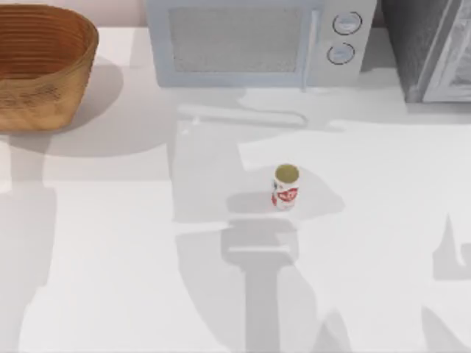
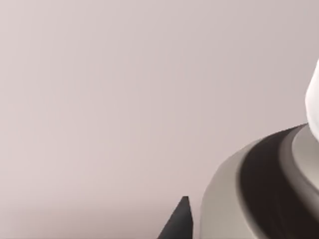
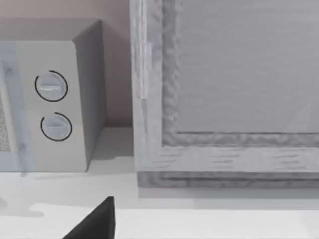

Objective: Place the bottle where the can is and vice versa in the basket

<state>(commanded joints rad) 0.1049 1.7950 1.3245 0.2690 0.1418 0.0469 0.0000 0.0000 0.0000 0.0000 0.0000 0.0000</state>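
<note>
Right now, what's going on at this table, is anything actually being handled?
The bottle is being held up off the table by the left gripper at this moment. A small can with a red and white label stands upright by itself near the middle of the white table. The wicker basket sits at the far left corner, well apart from the can. A microwave stands along the back edge, with another appliance to its right. The right wrist view looks toward those two appliances, so that arm is not at the can or basket.
</note>
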